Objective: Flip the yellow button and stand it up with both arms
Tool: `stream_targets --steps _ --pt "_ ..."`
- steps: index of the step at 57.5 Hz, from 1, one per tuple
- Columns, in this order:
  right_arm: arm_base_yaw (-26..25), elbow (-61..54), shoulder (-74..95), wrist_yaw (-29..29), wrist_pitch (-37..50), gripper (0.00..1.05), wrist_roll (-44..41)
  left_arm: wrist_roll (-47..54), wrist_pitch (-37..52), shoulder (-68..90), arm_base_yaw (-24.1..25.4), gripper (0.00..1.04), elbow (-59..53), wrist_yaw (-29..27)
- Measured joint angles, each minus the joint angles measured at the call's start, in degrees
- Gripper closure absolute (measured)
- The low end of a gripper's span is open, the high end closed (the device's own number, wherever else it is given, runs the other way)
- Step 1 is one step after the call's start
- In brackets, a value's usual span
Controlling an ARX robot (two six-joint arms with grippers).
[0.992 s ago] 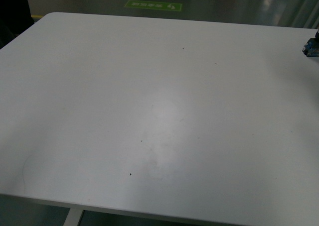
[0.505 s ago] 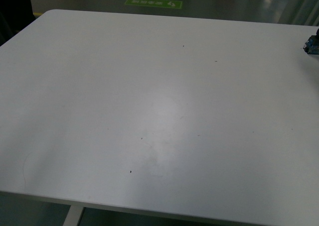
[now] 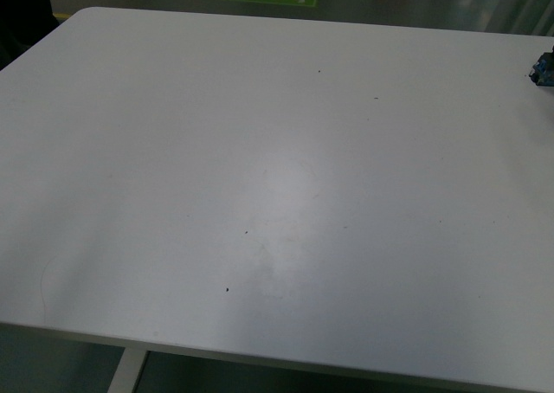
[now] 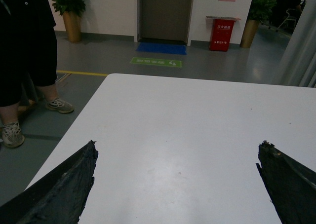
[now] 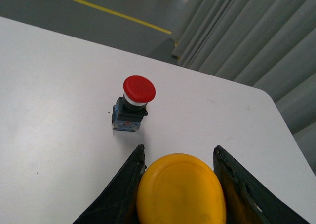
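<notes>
Two grippers, one load. The right gripper [image 5: 178,154] is clamped on the yellow button [image 5: 180,190]: its round cap fills the gap between both fingers [image 5: 129,184] and touches each. The cap faces the wrist camera, so the button's long axis appears to run away from the wrist, down between the fingers. The contact block is hidden behind the cap, and whether it rests on the table [image 5: 49,86] cannot be told. A red-capped switch [image 5: 133,105] stands upright on the table just beyond the fingertips, apart from them. In the front view neither arm shows; only a blue-black block [image 3: 544,68] sits at the upper right edge of the frame. The left gripper [image 4: 177,147] hangs with its fingers wide apart over bare table [image 4: 187,105], no button in its sight. The right arm therefore has the button, and any handover would need the left arm to cross toward it.
</notes>
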Motion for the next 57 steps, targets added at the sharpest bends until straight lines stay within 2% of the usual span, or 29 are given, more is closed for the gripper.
stream_targets --steps 26,57 --pt "1.7 3.9 6.7 2.5 -2.3 0.70 -0.2 0.0 0.0 0.0 0.0 0.07 0.0 0.0" --pt "-1.0 8.1 12.7 2.2 -2.3 0.70 0.9 0.0 0.0 0.0 0.0 0.07 0.0 0.0"
